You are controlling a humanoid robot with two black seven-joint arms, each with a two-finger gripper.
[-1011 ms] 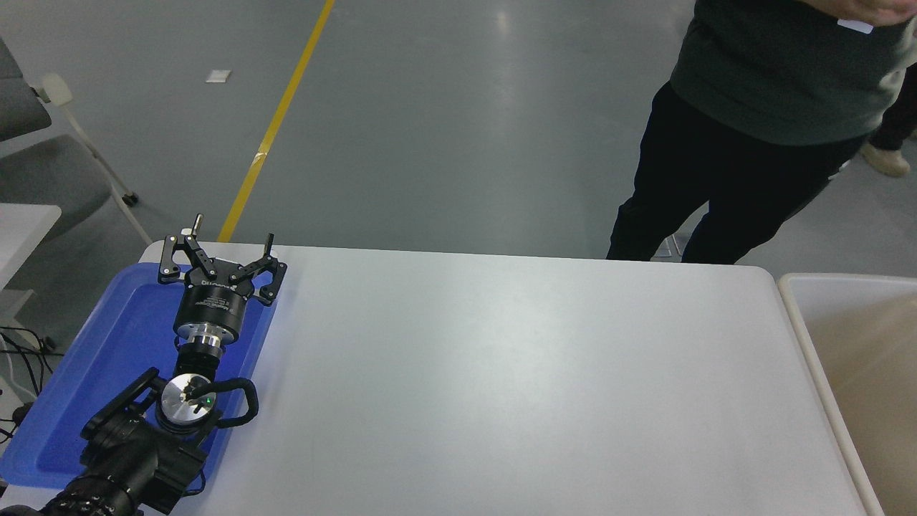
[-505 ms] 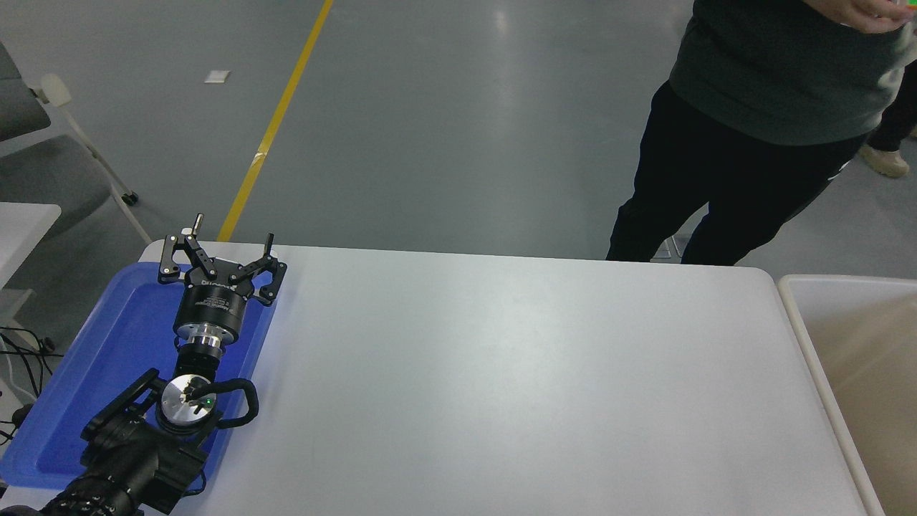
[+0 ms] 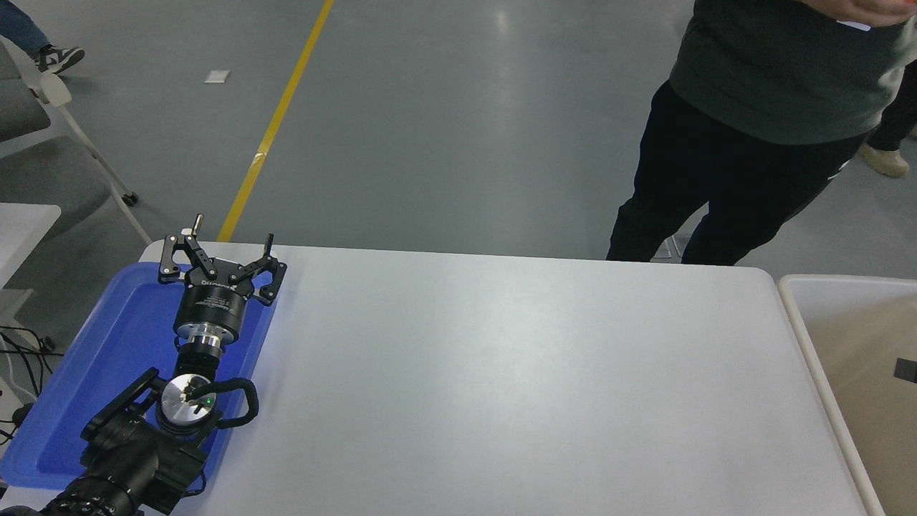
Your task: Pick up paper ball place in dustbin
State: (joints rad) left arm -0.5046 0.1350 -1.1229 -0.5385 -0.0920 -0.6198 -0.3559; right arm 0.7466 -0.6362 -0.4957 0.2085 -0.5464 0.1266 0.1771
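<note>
Nearby, a person (image 3: 723,129) stands beyond the table (image 3: 501,373), beside the dustbin (image 3: 809,337).

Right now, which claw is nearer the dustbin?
The left claw is open, parked above the blue tray, across the table from the dustbin at the right edge. The right claw is nearer, only its tip in view, over the dustbin.

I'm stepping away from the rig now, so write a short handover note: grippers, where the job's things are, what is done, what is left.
Left gripper: open, holding nothing, parked over the blue tray at the table's left end.
Right gripper: only its tip in view, over the dustbin.
Paper ball: not visible anywhere in the head view, neither on the white table nor in what shows of the bin.
Dustbin: at the right edge, partly cut off.
A person stands at the far side.
Done: cannot confirm.
Left: locate the ball first.
</note>
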